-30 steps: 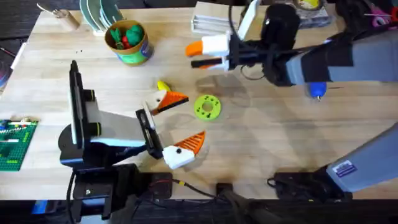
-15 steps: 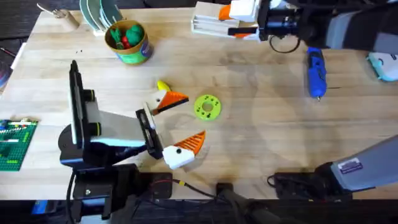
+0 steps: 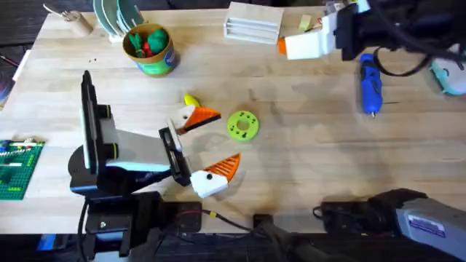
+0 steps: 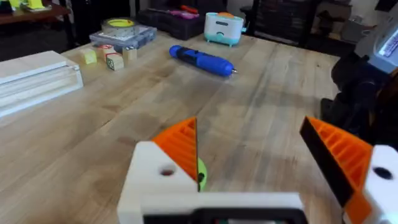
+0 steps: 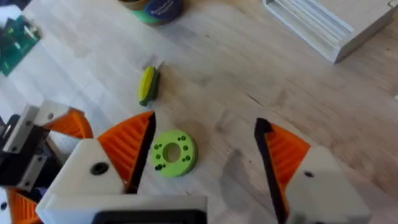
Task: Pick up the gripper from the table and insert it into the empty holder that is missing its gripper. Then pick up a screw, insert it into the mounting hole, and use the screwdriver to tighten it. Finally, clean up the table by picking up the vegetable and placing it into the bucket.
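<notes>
The blue screwdriver [image 3: 370,84] lies at the back right of the table, also seen as screwdriver [image 4: 202,60]. My right gripper [image 3: 285,44] hovers just left of it, open and empty, as the right wrist view [image 5: 205,155] confirms. The yellow vegetable [image 3: 191,100] lies near the table's middle, vegetable [image 5: 147,84], beside the far finger of my left gripper [image 3: 211,142]. That gripper [image 4: 261,155] is open with nothing in it. The green bucket [image 3: 149,47] stands at the back left with green and red toys inside. The gripper finger is in its holder on my left gripper.
A lime-green disc [image 3: 242,124] with holes lies right of my left gripper. A wooden slatted box [image 3: 253,20] sits at the back centre, a teal object [image 3: 448,76] at the right edge, and a green brick plate [image 3: 14,167] at the left edge.
My right arm has swung from the back centre toward the back right, uncovering the screwdriver. The left arm and the table objects have not moved.
</notes>
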Controlling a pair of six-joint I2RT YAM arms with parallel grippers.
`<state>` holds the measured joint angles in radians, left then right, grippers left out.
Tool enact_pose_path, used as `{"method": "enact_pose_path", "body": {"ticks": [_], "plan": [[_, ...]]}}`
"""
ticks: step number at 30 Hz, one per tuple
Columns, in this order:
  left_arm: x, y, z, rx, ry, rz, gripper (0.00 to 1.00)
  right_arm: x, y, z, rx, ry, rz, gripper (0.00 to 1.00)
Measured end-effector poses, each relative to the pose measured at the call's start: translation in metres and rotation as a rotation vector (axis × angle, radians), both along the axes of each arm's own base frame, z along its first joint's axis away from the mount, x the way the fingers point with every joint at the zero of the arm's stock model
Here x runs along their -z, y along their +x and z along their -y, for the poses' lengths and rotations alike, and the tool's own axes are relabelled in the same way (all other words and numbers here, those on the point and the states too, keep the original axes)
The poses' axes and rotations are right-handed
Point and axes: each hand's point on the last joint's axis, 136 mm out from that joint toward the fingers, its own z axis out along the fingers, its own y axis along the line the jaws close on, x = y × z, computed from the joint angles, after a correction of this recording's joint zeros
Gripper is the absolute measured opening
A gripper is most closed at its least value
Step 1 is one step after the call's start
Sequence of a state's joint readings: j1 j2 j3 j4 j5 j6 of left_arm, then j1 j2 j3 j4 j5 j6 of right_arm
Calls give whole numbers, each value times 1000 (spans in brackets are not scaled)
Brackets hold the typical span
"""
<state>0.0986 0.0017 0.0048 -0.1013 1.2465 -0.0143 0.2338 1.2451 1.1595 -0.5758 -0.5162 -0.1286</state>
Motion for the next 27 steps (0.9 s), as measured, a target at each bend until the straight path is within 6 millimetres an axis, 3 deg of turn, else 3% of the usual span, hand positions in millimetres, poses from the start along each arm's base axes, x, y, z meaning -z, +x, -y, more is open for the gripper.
{"method": "enact_pose_path", "body": {"ticks": [5,15,20,21,27], "plan": [[0,0,0,0,0,0,993,-13,-11,4,-19,-29,63,982],[0,0,0,0,0,0,993,19,-45,0,-55,-114,-102,985],[0,0,0,0,0,0,993,52,-64,1,-56,-146,-218,985],[0,0,0,0,0,0,993,80,-70,-5,-53,-142,-262,985],[0,0,0,0,0,0,993,127,-90,-34,-102,-134,-278,985]]}}
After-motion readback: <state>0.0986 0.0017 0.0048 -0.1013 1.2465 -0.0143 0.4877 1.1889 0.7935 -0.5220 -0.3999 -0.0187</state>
